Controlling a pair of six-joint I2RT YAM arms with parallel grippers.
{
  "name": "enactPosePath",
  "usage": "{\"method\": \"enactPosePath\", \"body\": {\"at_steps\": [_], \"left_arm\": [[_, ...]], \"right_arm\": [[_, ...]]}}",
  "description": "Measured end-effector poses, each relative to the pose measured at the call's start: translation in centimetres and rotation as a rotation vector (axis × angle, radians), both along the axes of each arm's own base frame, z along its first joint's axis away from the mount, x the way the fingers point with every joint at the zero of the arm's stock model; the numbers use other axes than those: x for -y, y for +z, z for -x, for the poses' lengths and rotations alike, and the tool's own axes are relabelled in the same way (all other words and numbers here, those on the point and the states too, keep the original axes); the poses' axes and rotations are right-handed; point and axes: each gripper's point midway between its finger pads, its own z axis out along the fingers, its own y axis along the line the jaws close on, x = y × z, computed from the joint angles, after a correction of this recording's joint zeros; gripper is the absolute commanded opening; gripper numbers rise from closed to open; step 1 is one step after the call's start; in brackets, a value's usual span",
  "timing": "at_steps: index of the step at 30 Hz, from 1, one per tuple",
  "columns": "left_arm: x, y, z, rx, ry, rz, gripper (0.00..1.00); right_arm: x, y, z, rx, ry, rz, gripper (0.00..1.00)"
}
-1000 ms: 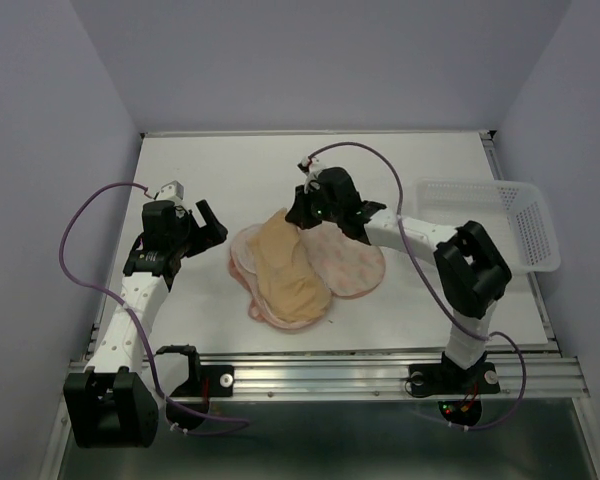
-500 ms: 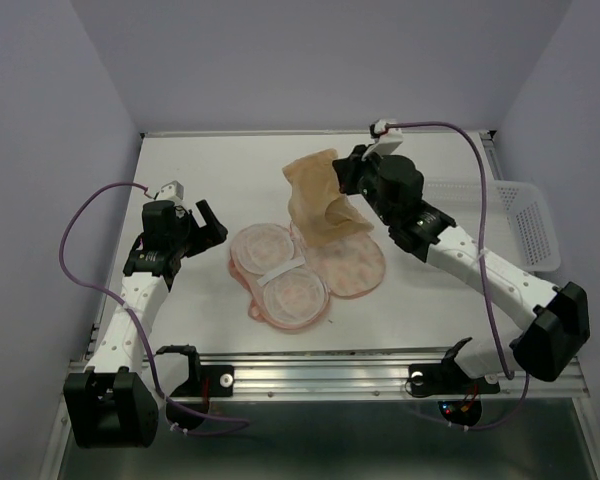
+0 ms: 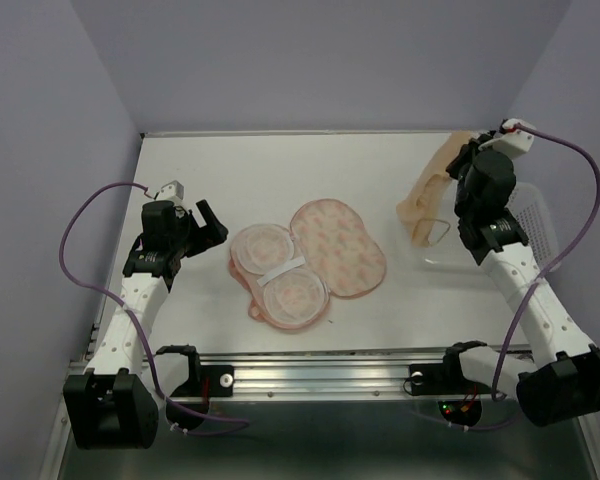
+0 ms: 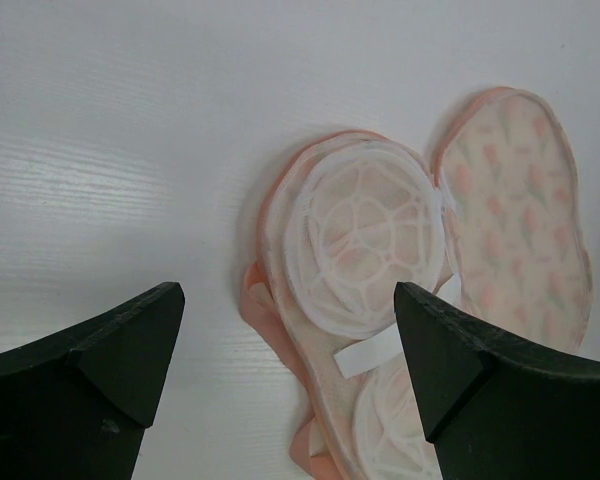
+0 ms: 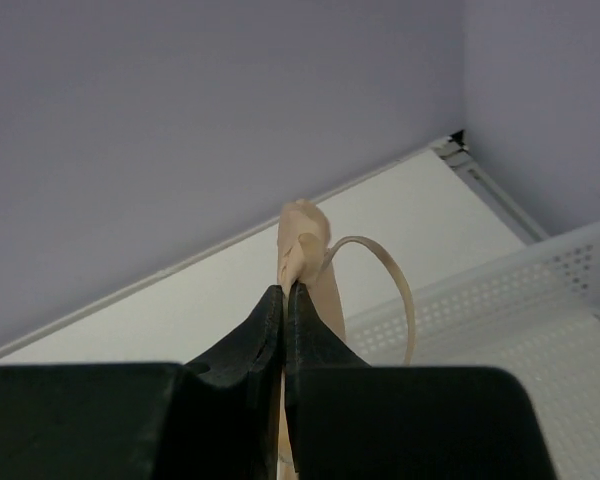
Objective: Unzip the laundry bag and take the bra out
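Observation:
The peach-pink laundry bag (image 3: 305, 262) lies open at the table's middle, its patterned flap (image 3: 342, 246) spread right and its white mesh cups (image 3: 280, 272) showing; it also shows in the left wrist view (image 4: 380, 250). My right gripper (image 3: 458, 165) is shut on the tan-beige bra (image 3: 428, 195), which hangs in the air at the far right by the basket; in the right wrist view the bra (image 5: 302, 238) is pinched at the gripper's tips (image 5: 285, 290), a strap looping out. My left gripper (image 3: 212, 222) is open and empty, left of the bag, its fingers (image 4: 120, 350) wide apart.
A clear plastic mesh basket (image 3: 525, 240) stands at the right edge of the table, under and beside the hanging bra; it also shows in the right wrist view (image 5: 510, 310). Purple walls close the back and sides.
My right arm has lifted the bra off the open bag and swung it right to the basket's near-left edge. The bag's mesh cups are now uncovered. The left arm has not moved.

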Motion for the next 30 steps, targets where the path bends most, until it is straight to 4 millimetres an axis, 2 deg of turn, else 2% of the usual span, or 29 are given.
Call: {"method": "enactPosePath", "body": {"at_steps": [5,7,8,9,11,14,18,20,21,22,25,27,30], "left_arm": [[0.2,0.1,0.0,0.002,-0.008,0.006,0.99],[0.3,0.1,0.1,0.002,-0.013,0.01,0.99],[0.3,0.1,0.1,0.002,-0.015,0.011,0.99],[0.4,0.1,0.1,0.002,-0.017,0.013,0.99],[0.5,0.1,0.1,0.001,-0.022,0.016,0.99],[0.6,0.1,0.2,0.001,-0.029,0.021,0.99],[0.7,0.1,0.2,0.001,-0.034,0.025,0.99],[0.7,0.1,0.2,0.001,-0.035,0.025,0.99],[0.7,0.1,0.2,0.001,-0.035,0.025,0.99],[0.7,0.1,0.2,0.001,-0.035,0.025,0.99],[0.7,0.1,0.2,0.001,-0.035,0.025,0.99],[0.7,0.1,0.2,0.0,-0.036,0.026,0.99],[0.8,0.0,0.3,-0.002,-0.038,0.028,0.99]], "right_arm": [[7.7,-4.2,0.9,-0.072,-0.151,-0.059,0.01],[11.9,-7.0,1.6,-0.113,-0.231,-0.111,0.01],[12.8,-8.0,1.8,-0.129,-0.239,-0.133,0.01],[14.8,-9.7,2.5,-0.157,-0.282,-0.162,0.01],[17.4,-12.6,3.5,-0.208,-0.336,-0.21,0.01],[19.6,-15.8,4.4,-0.266,-0.396,-0.268,0.01],[20.4,-18.7,3.9,-0.323,-0.414,-0.314,0.01],[20.6,-20.4,3.3,-0.349,-0.413,-0.337,0.24],[20.6,-21.1,3.1,-0.361,-0.413,-0.344,0.43],[20.6,-22.1,3.0,-0.379,-0.411,-0.354,0.69],[20.5,-24.2,2.9,-0.428,-0.41,-0.38,0.94],[20.2,-24.4,3.1,-0.442,-0.406,-0.382,1.0],[20.0,-23.0,3.8,-0.438,-0.404,-0.366,1.0]]}}
